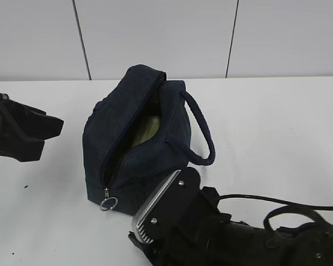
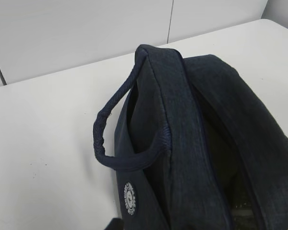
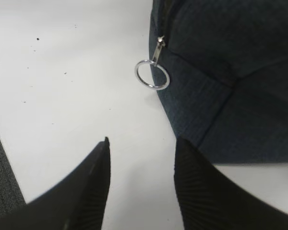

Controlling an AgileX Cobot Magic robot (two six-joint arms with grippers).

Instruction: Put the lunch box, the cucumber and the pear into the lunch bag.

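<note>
Exterior view first: the lunch bag (image 1: 136, 149) stands on the white worktop (image 1: 266, 127) with its top zipper undone and the mouth gaping. Inside you can just make out something pale yellowish-green (image 1: 145, 133), most of it buried behind the fabric, so I can't say for sure whether that's the lunch box lid or one of the other items. Cucumber and pear aren't identifiable anywhere from these angles.

The right tool (image 3: 141, 184) sits low on the worktop just in front of the bag's near corner. In the right wrist view both its black ribbed fingers (image 3: 89, 191) stand apart with only bare worktop between them, so it's open and holding nothing. The metal ring pull (image 3: 152, 74) hangs off the zipper end a little ahead of the fingertips, not touching them.

The left tool (image 1: 36, 130) is over on the left side of the exterior view, well apart from the bag, cut off by the frame edge. Its fingertips just show at the bottom edge of the left wrist view, a little apart.

Left wrist view looks down at one padded handle (image 2: 115, 139) and the dark interior, which is too murky to read. There's a small round white badge (image 2: 129, 197) on the bag's side, lettering too tiny to make out.

Behind the worktop is a plain white panelled wall (image 1: 155, 33) with dark seams. A few dark specks dot the worktop.
</note>
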